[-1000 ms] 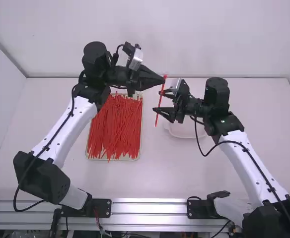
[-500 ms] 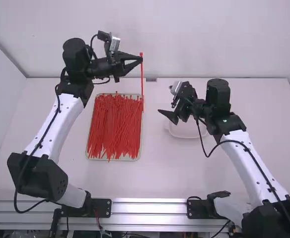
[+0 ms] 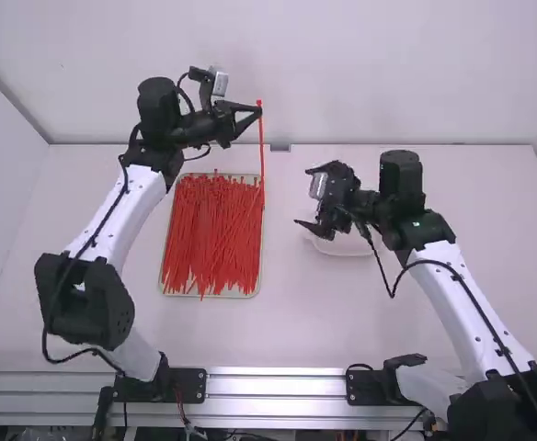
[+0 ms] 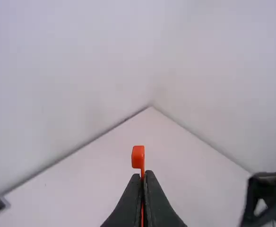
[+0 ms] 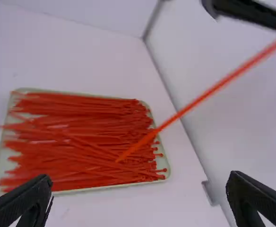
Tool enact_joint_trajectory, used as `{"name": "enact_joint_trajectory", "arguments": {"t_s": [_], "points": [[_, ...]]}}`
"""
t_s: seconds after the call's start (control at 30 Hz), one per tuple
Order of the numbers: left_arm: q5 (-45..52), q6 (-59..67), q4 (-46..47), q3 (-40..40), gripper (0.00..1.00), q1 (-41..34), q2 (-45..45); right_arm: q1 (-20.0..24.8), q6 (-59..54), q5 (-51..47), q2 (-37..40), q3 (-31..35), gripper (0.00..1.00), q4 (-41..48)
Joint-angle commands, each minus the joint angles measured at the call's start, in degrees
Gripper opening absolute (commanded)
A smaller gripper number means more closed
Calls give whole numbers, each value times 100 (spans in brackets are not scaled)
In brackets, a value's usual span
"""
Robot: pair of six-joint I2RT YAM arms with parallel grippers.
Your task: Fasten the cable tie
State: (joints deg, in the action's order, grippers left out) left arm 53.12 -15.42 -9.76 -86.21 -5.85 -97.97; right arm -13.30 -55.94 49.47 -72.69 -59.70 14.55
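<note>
**Item 1.** One slim red plastic cable tie (image 3: 261, 142), held high over the white desk (image 3: 112, 184). Your left pincer (image 3: 255, 111) is clamped flat on it, no gap between the fingers, just under the square head (image 4: 138, 157). The head stands just past the fingertips. In the high view the strap's long axis runs straight down, and its free tail ends above the far right corner of item 3.

**Item 2.** Your right pincer (image 3: 310, 197), spread wide and carrying nothing. It sits lower than the left pincer and off to the strap's right, near it but not touching. From its own camera the strap crosses slantwise (image 5: 199, 99).

**Item 3.** One pale flat rectangular tray (image 3: 209, 294) heaped with loose red cable ties (image 3: 213, 230), below the left pincer.

**Item 4.** One shallow white dish (image 3: 347, 246), under the right pincer.

**Relation to mind.** The free tail lies to the right pincer's left, so the right arm is the nearer one to take it (a judgement, not a thing seen). Threading would call for bending that tail up toward the head.

**Markings.** I can read no brand, label or writing on any item.
</note>
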Motion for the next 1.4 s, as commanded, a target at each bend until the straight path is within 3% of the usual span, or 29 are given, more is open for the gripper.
{"name": "enact_joint_trajectory", "arguments": {"t_s": [0.0,0.37,0.8,1.23,1.27,1.3,1.33,1.37], "points": [[-22,-188,-92,31,2,105,-131,17,-1589,474,-9,55,99,179],[142,-728,37,26,2,98,-538,-304,-4304,157,-9,66,99,890],[2367,-3230,72,35,2,103,-597,-592,-6415,649,-9,258,99,979],[2286,-5036,28,37,2,94,-597,-372,-6413,2170,-7,901,100,-710],[2258,-5082,28,37,2,94,-597,-363,-6413,2208,-7,920,99,-769],[2218,-5252,26,37,2,92,-597,-350,-6384,2319,-9,992,89,-973],[2216,-5261,28,37,2,92,-597,-350,-6387,2332,-9,1008,88,-1012],[2190,-5344,26,37,2,44,-597,-367,-6393,2387,-9,1073,75,-1178]]}}
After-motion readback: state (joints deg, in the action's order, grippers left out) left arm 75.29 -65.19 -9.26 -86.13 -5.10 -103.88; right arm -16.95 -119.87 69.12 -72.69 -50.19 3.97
